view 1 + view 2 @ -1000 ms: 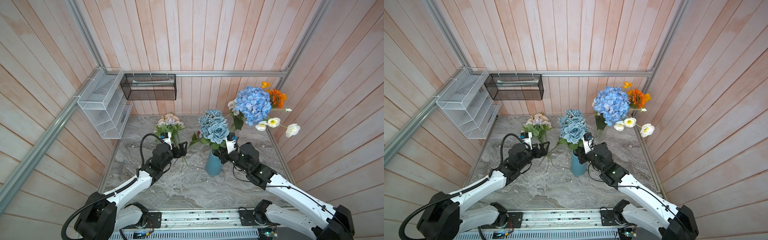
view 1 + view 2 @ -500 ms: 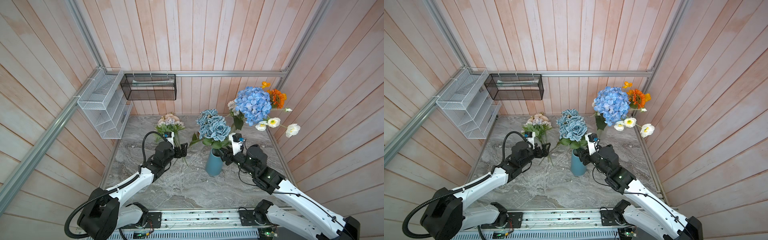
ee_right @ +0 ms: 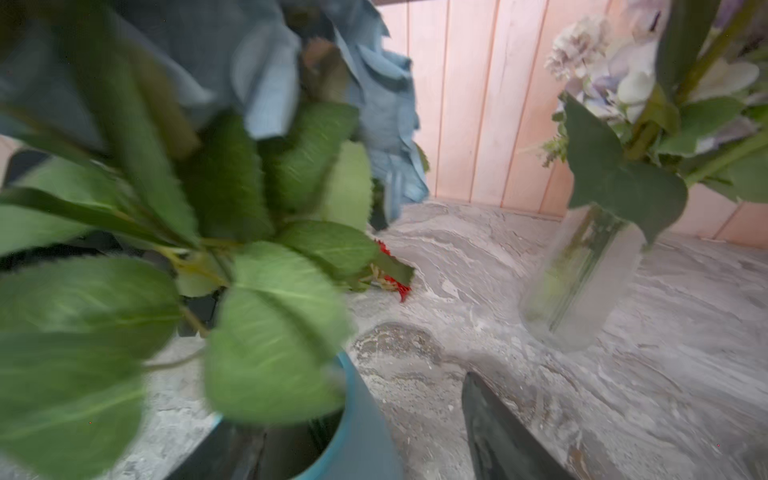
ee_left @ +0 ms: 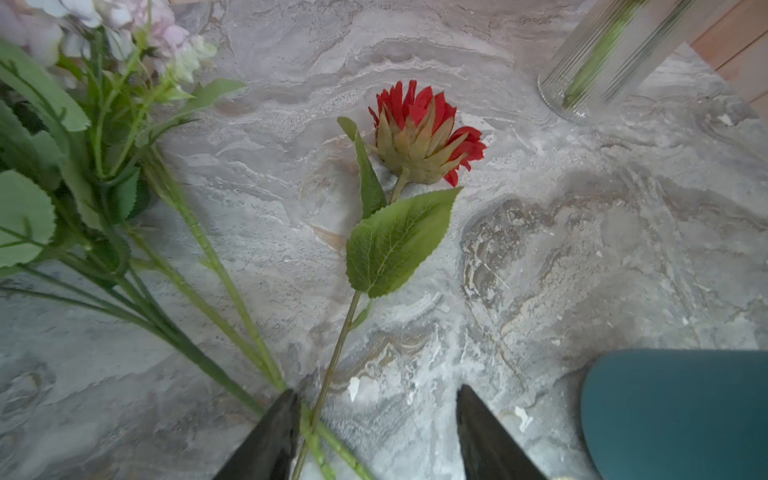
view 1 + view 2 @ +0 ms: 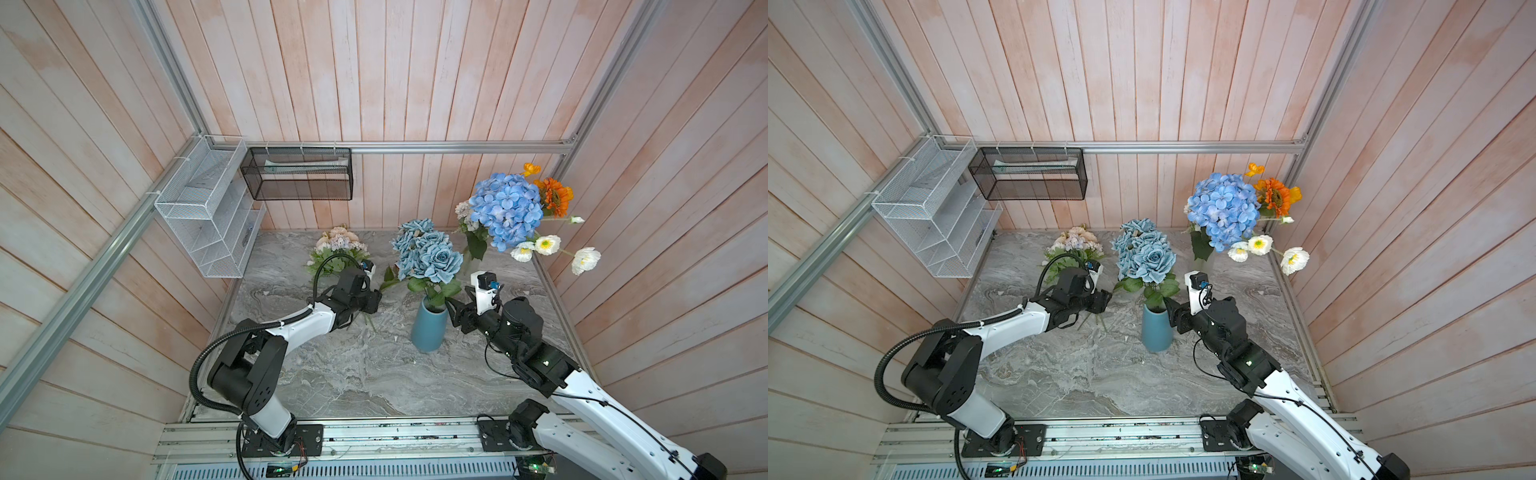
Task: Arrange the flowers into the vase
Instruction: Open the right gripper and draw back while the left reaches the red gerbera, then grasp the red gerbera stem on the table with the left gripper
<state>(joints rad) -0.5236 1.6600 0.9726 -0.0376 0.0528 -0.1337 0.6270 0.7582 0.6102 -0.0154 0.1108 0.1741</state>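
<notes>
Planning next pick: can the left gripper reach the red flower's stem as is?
Probably yes: the left gripper is open, and the stem of the red flower lies on the table between its jaws. Risk: stems of the pale bouquet cross close by and could get pinched too.

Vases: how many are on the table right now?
2. A blue vase stands mid-table holding the dusty blue roses; a clear glass vase stands at the back right with the hydrangea bunch. None looks hidden.
</notes>
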